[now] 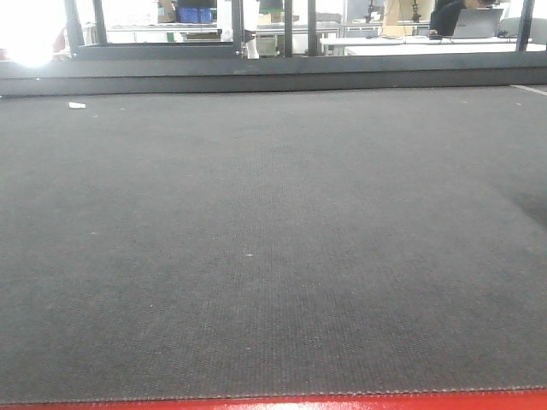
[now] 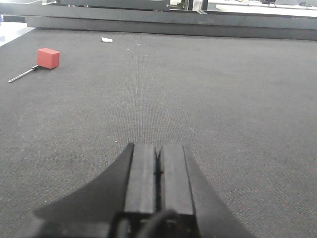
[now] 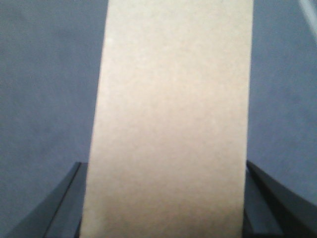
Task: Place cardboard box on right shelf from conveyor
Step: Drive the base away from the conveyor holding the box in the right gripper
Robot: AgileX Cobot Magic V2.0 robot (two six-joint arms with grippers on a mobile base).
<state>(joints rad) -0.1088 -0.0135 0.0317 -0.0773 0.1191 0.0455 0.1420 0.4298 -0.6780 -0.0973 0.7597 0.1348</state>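
Two end effectors were shown, one in each wrist view. The left end effector (image 2: 158, 147) was held low over the conveyor (image 2: 223, 99), its black fingers (image 2: 141, 173) pressed together. Far to its left on the belt, a red block (image 2: 48, 58) was seen with a thin metal rod (image 2: 22, 75) sticking out of its near left side. A white scrap (image 2: 106, 39) lay farther back, near the far rail (image 2: 173, 24).

The right end effector (image 3: 163, 164) was spread to the width of the box (image 3: 171, 114). One dark finger (image 3: 67, 203) was set against the box's left side and the other against its right side, so the box was pinched between them. The tan face was blurred and filled the middle of that view, with grey belt on both sides. Whether the box rested on the belt or was lifted could not be told.

In the front view the belt ran wide and flat, bounded by a red edge (image 1: 273, 402) on the near side.
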